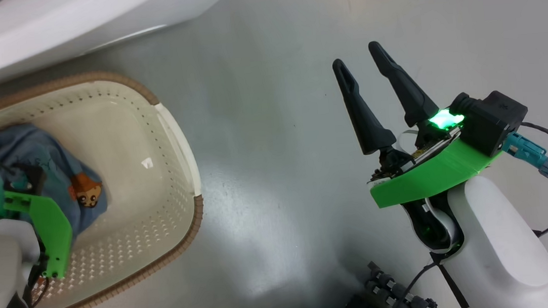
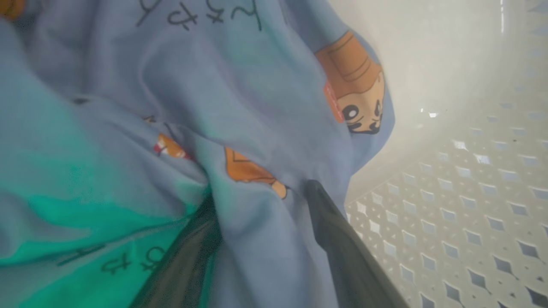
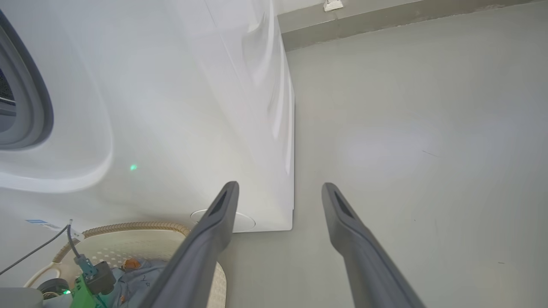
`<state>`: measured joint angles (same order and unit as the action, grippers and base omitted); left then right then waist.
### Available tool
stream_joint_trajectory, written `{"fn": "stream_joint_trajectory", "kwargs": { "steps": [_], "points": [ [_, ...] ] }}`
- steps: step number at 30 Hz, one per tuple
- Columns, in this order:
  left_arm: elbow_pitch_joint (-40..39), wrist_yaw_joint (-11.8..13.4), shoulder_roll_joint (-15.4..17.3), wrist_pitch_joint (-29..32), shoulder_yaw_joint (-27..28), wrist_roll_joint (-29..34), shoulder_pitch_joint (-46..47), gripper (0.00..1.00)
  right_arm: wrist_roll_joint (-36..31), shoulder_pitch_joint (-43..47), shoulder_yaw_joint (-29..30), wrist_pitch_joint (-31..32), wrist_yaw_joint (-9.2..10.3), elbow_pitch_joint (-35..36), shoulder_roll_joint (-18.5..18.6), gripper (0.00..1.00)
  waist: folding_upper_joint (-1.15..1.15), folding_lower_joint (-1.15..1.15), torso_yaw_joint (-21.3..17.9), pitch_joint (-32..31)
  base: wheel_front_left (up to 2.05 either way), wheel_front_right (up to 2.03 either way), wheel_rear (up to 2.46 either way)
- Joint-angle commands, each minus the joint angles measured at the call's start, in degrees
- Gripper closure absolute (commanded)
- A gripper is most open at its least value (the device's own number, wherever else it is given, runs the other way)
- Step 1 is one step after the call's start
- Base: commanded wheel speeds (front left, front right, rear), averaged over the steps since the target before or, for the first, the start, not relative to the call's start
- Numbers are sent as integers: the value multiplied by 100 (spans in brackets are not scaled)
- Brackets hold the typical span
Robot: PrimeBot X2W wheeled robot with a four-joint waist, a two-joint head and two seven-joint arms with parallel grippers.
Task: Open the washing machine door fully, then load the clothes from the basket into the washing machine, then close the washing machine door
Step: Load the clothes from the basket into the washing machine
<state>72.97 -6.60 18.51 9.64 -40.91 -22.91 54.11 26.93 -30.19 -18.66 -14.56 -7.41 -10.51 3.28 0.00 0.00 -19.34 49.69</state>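
Down in the small cream plastic basket with perforated sides and a brown woven-look rim [image 1: 176, 133], the light blue cloth printed with orange cartoon figures [image 1: 46, 159] lies bunched toward the robot's left end. The left gripper [image 2: 261, 194] is sunk into that cloth. Its two dark fingers are spread wide, with a fold of fabric between them. Just beyond the basket stands the big white washing machine [image 3: 171, 107]. Well to the right, the right gripper [image 1: 356, 56] hangs over the smooth grey floor [image 1: 276, 124], its fingers apart.

Dark printed characters on blue cloth [image 2: 192, 107] (partly cropped): unreadable.
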Motion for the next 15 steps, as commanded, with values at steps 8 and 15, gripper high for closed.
{"fn": "stream_joint_trajectory", "kwargs": {
  "steps": [8,15],
  "points": [
    [52,-51,47,185,-99,13,23,100,57,90,-62,-44,-8,122,-40,0,0,0,-26,8,0,0,0],
    [33,-76,-37,-108,-142,-99,44,100,31,120,-14,-44,-8,109,-40,0,0,0,34,-84,0,0,0]
  ]
}}
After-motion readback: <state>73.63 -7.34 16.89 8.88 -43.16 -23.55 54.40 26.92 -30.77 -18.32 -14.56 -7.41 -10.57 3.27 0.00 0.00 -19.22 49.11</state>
